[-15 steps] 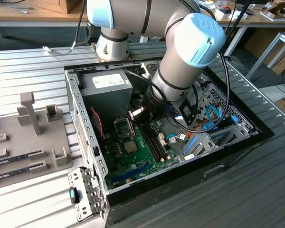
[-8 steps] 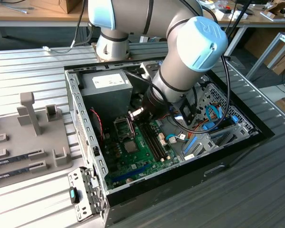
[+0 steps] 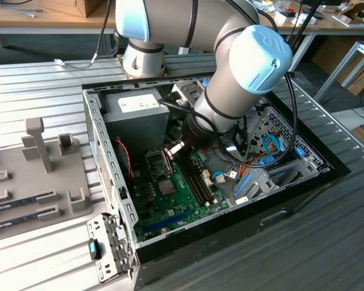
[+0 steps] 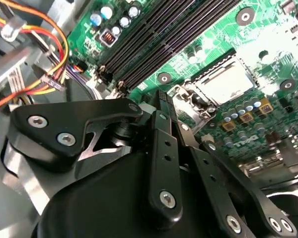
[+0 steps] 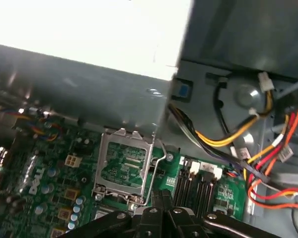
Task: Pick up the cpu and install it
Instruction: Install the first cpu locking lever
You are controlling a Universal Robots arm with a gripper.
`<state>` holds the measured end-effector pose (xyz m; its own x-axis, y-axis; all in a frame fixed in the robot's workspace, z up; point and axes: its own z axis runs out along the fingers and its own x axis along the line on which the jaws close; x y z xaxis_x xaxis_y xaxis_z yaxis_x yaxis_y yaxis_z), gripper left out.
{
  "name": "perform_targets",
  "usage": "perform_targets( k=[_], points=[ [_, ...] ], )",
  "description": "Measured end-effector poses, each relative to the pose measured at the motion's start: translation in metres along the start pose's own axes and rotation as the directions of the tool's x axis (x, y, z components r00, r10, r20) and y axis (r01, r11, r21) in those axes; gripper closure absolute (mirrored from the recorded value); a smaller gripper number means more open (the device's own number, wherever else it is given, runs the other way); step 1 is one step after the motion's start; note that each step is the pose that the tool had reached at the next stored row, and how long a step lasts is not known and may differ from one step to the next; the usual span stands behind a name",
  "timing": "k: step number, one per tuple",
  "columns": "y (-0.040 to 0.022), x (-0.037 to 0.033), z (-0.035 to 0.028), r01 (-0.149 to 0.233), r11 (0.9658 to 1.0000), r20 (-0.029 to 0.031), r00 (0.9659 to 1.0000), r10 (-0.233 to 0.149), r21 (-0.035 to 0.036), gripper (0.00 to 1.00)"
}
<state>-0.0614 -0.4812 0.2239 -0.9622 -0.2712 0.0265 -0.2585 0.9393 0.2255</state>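
Note:
The arm reaches down into an open computer case (image 3: 109, 170). My gripper (image 3: 175, 150) hangs just above the green motherboard (image 3: 182, 200), next to the metal-framed socket (image 3: 158, 162). In both wrist views the black fingers (image 4: 161, 114) lie pressed together, and the gripper (image 4: 161, 96) (image 5: 161, 196) is shut with nothing seen between them. Their tips sit by the socket's wire lever (image 5: 156, 168) at the frame's edge (image 5: 103, 163). A flat silvery square that looks like the cpu (image 4: 223, 82) lies in the socket, outside the raised frame.
A grey power supply (image 3: 136, 106) stands beside the socket. Black memory slots (image 3: 197, 179) (image 4: 154, 39) run alongside the gripper. Bundled coloured cables (image 3: 261, 154) (image 5: 248, 129) hang nearby. On the exterior view's left a grey parts tray (image 3: 36, 176) holds memory sticks (image 3: 18, 203).

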Motion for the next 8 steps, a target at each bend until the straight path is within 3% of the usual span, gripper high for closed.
perform_targets(
  k=[1, 3, 6, 8],
  points=[
    [-0.0002, -0.0007, 0.0001, 0.030, 0.9994, -0.0018, 0.9995, -0.030, -0.0156, 0.89],
    [-0.0007, -0.0024, -0.0002, 0.056, 0.9970, 0.0046, 0.9984, -0.056, -0.0533, 0.89],
    [-0.0012, -0.0042, -0.0003, 0.089, 0.9930, 0.0047, 0.9961, -0.089, -0.0778, 0.89],
    [-0.0020, -0.0076, -0.0004, 0.107, 0.9905, 0.0010, 0.9943, -0.107, -0.0862, 0.89]
  ],
)
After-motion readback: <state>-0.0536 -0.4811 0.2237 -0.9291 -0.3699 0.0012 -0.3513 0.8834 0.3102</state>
